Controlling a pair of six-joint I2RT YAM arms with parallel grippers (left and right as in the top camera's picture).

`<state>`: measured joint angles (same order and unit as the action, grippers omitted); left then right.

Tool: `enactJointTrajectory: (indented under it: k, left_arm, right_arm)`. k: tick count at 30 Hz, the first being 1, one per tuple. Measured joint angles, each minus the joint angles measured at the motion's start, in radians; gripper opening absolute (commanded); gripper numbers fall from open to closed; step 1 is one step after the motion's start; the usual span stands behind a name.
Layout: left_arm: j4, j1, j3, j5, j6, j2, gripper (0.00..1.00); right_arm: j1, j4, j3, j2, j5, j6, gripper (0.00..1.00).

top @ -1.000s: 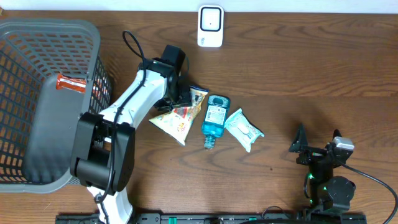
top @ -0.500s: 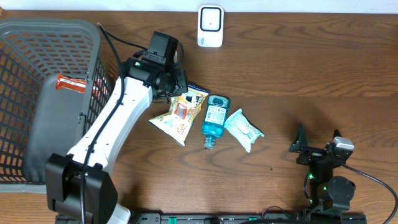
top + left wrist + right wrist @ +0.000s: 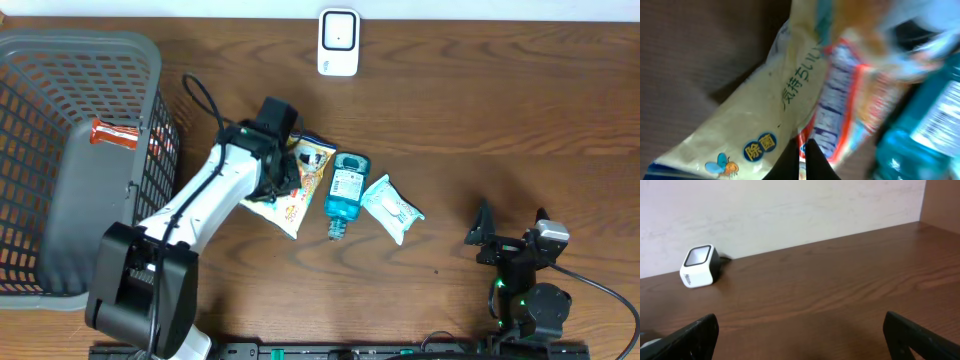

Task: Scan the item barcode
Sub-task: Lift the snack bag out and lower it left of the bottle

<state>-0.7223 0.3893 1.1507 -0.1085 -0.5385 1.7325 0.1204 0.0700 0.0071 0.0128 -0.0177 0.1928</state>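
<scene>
A yellow snack bag point(image 3: 303, 193) lies flat left of the table's middle, and it fills the left wrist view point(image 3: 760, 105). My left gripper point(image 3: 284, 168) hangs low over its upper part. Its black fingers point(image 3: 801, 147) are shut, with only a thin line of the bag's print showing between them; I cannot tell whether any film is pinched. The white scanner point(image 3: 338, 42) stands at the far edge and shows at the left of the right wrist view point(image 3: 699, 266). My right gripper point(image 3: 512, 222) rests open at the near right, with bare table between its fingers point(image 3: 805, 335).
A blue bottle point(image 3: 346, 190) lies just right of the bag, close to the left gripper point(image 3: 927, 125). A white wipes pack point(image 3: 392, 208) lies just right of it. A grey mesh basket point(image 3: 80, 45) holding a red-wrapped item point(image 3: 115, 132) stands at the left.
The left gripper's jaws have gone from open to shut. The left arm swung up toward the far side, then came back down over the bag. The right arm has not moved.
</scene>
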Motion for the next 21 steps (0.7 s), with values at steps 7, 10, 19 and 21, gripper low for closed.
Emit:
enactJointTrajectory:
  k: [7,10,19,21]
  left_arm:
    - [0.184,-0.003,-0.171,-0.024,-0.050,-0.006,0.08]
    - [0.180,-0.002,-0.191,-0.052,-0.066,-0.018,0.08]
    - [0.123,0.034,-0.160,-0.061,-0.048,-0.174,0.08]
    - [0.159,0.034,-0.123,-0.029,-0.041,-0.261,0.08]
  right_arm:
    - [0.000,0.000,0.000,0.000,0.000,0.000,0.99]
    - [0.000,0.000,0.000,0.000,0.000,0.000,0.99]
    - [0.000,0.000,0.000,0.000,0.000,0.000,0.99]
    - [0.000,0.000,0.000,0.000,0.000,0.000,0.99]
